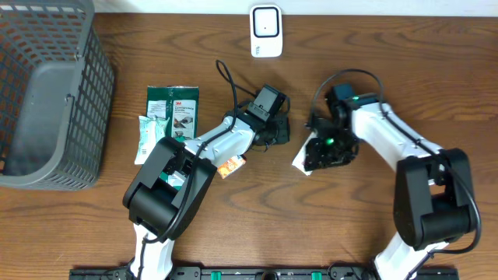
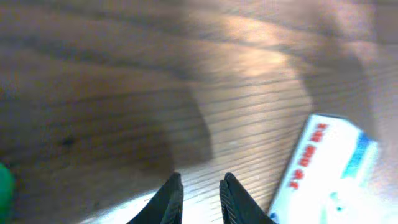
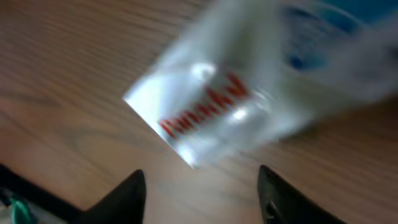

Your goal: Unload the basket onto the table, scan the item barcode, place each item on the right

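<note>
Over the brown wood table (image 1: 389,47), left gripper (image 2: 200,182) barely apart and empty, right gripper (image 3: 201,174) wide above white packet (image 3: 236,106).

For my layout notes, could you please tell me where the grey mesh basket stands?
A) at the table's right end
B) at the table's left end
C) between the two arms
B: the grey mesh basket stands at the left end of the table, left of the green packet.

White packet (image 3: 249,93), red lettering, blue print; brown wood-grain table (image 3: 62,74).
</note>
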`<state>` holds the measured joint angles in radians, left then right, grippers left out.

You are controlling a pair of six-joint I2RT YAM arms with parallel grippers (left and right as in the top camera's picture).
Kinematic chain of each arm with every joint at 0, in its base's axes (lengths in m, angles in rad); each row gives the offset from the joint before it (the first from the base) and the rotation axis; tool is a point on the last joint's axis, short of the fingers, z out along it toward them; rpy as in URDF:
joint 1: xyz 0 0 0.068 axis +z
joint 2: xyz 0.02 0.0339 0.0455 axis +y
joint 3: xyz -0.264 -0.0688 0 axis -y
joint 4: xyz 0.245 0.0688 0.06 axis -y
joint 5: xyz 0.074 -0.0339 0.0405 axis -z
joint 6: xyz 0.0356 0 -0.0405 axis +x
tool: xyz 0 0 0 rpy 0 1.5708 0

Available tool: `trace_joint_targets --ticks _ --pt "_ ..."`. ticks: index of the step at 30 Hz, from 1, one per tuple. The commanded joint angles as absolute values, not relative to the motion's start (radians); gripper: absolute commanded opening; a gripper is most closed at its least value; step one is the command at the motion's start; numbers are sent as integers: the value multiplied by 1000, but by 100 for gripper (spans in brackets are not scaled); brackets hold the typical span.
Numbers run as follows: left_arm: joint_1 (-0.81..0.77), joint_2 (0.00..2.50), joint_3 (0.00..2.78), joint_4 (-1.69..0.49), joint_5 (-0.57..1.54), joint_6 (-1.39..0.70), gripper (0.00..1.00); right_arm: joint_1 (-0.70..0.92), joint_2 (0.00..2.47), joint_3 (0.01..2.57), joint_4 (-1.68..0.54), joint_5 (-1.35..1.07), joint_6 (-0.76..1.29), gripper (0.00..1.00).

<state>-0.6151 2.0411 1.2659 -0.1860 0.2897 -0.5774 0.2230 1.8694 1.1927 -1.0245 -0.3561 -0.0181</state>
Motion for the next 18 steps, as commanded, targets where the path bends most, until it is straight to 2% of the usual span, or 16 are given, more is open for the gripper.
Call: trace_joint_targets --ticks 1,4,6,11,18 --pt "-607 2043 1264 -157 329 -532 23 123 1789 1216 -1034 -393 53 41" --pt "-611 2045 1264 -155 329 -532 23 41 1776 1214 -1027 -386 60 27" --pt "-623 2053 1264 -159 329 -532 23 6 1782 1198 -994 -386 77 20" --pt "-663 2074 1264 -171 329 -532 23 -20 1789 1085 -799 -386 169 2" --pt "-673 2080 1264 -239 329 -535 24 6 1789 900 -429 -390 296 1"
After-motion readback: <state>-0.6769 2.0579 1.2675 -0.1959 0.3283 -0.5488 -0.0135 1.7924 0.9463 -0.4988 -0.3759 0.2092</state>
